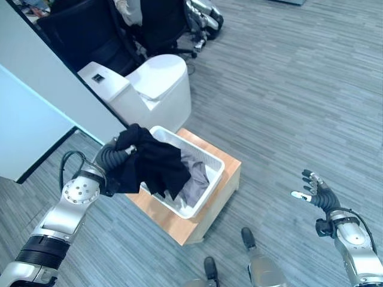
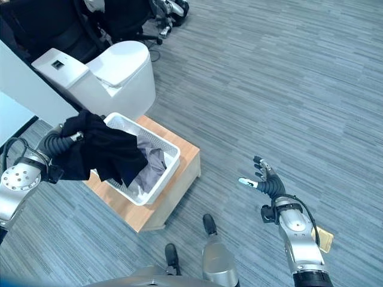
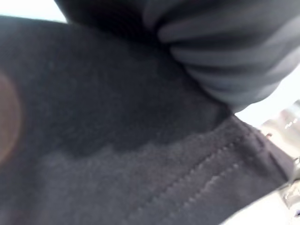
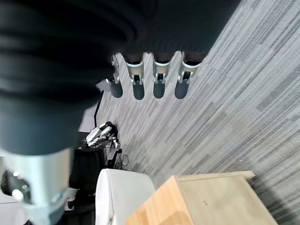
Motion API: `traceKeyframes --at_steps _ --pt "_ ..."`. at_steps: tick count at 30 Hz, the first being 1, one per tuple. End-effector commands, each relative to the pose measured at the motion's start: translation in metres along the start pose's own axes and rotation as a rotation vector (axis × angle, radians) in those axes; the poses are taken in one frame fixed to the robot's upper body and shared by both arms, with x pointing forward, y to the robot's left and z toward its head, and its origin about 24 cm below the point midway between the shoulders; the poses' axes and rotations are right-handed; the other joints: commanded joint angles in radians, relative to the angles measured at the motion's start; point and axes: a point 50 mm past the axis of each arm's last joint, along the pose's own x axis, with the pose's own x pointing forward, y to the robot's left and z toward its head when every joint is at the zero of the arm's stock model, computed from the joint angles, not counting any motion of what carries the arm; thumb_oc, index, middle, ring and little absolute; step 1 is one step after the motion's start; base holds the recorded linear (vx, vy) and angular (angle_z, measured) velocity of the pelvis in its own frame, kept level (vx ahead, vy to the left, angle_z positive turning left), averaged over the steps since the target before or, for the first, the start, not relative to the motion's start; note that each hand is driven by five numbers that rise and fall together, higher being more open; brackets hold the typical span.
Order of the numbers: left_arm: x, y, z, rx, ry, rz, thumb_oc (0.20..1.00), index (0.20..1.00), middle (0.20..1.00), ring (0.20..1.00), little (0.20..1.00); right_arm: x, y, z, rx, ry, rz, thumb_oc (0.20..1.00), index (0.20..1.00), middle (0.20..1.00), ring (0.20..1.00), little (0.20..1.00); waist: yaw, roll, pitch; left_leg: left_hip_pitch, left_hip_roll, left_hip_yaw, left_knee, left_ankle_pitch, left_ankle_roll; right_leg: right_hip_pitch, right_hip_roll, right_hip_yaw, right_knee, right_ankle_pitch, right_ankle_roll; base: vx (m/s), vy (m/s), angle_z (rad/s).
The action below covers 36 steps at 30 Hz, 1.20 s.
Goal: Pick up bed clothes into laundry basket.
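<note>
Over the white basket (image 1: 203, 197) on the low wooden bench (image 1: 224, 188), the left hand (image 1: 119, 153) holds up black clothes (image 1: 152, 167); its fingers are nearly closed on the cloth. The cloth looks soft, light and floppy. The right hand (image 1: 314, 192) hangs spread and empty.

Location: office-type room used as a test area.
Indicators: grey striped carpet floor (image 1: 287, 89), black wheeled office chairs (image 1: 161, 24), white partition panel (image 1: 54, 78).
</note>
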Motion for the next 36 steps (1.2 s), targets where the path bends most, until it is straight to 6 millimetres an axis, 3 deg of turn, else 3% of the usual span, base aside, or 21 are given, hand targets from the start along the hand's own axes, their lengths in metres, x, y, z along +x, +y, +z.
traceKeyframes --at_steps 1,5,7,11,19,24,27,28,30,31,36 --pt "0.013 0.025 0.008 0.164 -0.007 0.063 0.2 0.2 0.2 0.2 0.2 0.004 0.002 0.023 0.008 -0.108 0.021 1.0 1.0 1.0 1.0 1.0 -0.004 -0.018 -0.019 -0.06 0.015 -0.04 0.011 -0.003 -0.019 0.065 -0.083 0.009 0.013 -0.042 0.05 0.0 0.0 0.0" --pt "0.043 -0.007 -0.019 0.26 0.146 -0.026 0.2 0.2 0.2 0.2 0.2 0.004 0.014 0.025 0.014 -0.118 0.072 1.0 1.0 1.0 1.0 1.0 -0.022 -0.029 -0.012 -0.068 0.014 -0.045 0.011 -0.002 -0.017 0.057 -0.081 0.011 0.015 -0.043 0.048 -0.01 0.005 0.03" --pt "0.053 -0.004 -0.017 0.311 0.172 -0.026 1.0 1.0 1.0 1.0 1.0 0.001 0.017 0.029 0.0 -0.139 0.093 1.0 1.0 1.0 1.0 1.0 -0.028 -0.03 -0.011 -0.068 0.013 -0.046 0.011 -0.005 -0.016 0.055 -0.081 0.012 0.016 -0.042 0.048 0.0 0.001 0.02" --pt "0.059 0.017 0.006 0.372 0.098 0.02 1.0 1.0 1.0 1.0 1.0 -0.001 0.017 0.027 -0.009 -0.134 0.097 1.0 1.0 1.0 1.0 1.0 -0.026 -0.025 -0.008 -0.066 0.012 -0.043 0.011 -0.008 -0.017 0.052 -0.079 0.015 0.013 -0.038 0.051 0.0 -0.005 -0.02" --pt "0.041 0.06 0.015 0.436 0.07 0.094 1.0 1.0 1.0 1.0 1.0 0.001 0.021 0.029 -0.022 -0.139 0.14 1.0 1.0 1.0 1.0 1.0 -0.016 0.004 -0.021 -0.059 0.008 -0.046 0.011 -0.011 -0.02 0.065 -0.084 0.011 0.013 -0.044 0.05 0.0 -0.001 0.0" --pt "0.028 0.075 0.039 0.444 -0.047 0.161 1.0 1.0 1.0 1.0 1.0 0.0 0.017 0.026 -0.025 -0.126 0.122 1.0 1.0 1.0 1.0 1.0 -0.004 0.01 -0.025 -0.054 0.008 -0.047 0.011 -0.012 -0.023 0.072 -0.086 0.005 0.013 -0.045 0.052 0.0 -0.007 0.03" --pt "0.004 0.052 0.031 0.136 -0.119 0.226 1.0 1.0 1.0 1.0 1.0 -0.003 0.007 0.021 -0.01 -0.108 0.057 1.0 1.0 1.0 1.0 1.0 0.015 0.003 -0.032 -0.054 0.009 -0.05 0.011 -0.012 -0.023 0.071 -0.086 0.004 0.013 -0.046 0.051 0.0 -0.011 0.01" --pt "-0.009 0.025 0.018 -0.083 -0.124 0.212 1.0 1.0 1.0 1.0 1.0 -0.005 0.003 0.016 0.01 -0.092 0.021 1.0 1.0 1.0 1.0 1.0 0.028 -0.004 -0.039 -0.054 0.01 -0.049 0.011 -0.011 -0.022 0.071 -0.085 0.005 0.013 -0.048 0.049 0.0 0.0 0.0" --pt "-0.02 0.004 0.008 -0.211 -0.105 0.194 1.0 1.0 1.0 1.0 1.0 -0.005 0.002 0.013 0.017 -0.081 0.008 1.0 1.0 1.0 1.0 1.0 0.034 -0.008 -0.046 -0.052 0.012 -0.048 0.011 -0.012 -0.021 0.071 -0.084 0.007 0.013 -0.05 0.047 0.0 0.0 0.0" --pt "-0.035 -0.027 -0.003 -0.42 -0.075 0.188 1.0 1.0 1.0 1.0 1.0 -0.005 0.003 0.011 0.024 -0.074 -0.003 1.0 1.0 1.0 1.0 1.0 0.045 -0.014 -0.057 -0.051 0.014 -0.05 0.011 -0.012 -0.018 0.072 -0.083 0.007 0.013 -0.053 0.044 0.0 0.0 0.0" --pt "-0.063 -0.075 -0.036 -0.745 0.077 0.247 1.0 1.0 1.0 1.0 1.0 0.0 0.014 0.008 0.068 -0.067 0.009 1.0 1.0 1.0 1.0 1.0 0.069 -0.028 -0.082 -0.047 0.019 -0.056 0.011 -0.009 -0.015 0.081 -0.08 0.001 0.013 -0.059 0.037 0.0 -0.01 0.04"
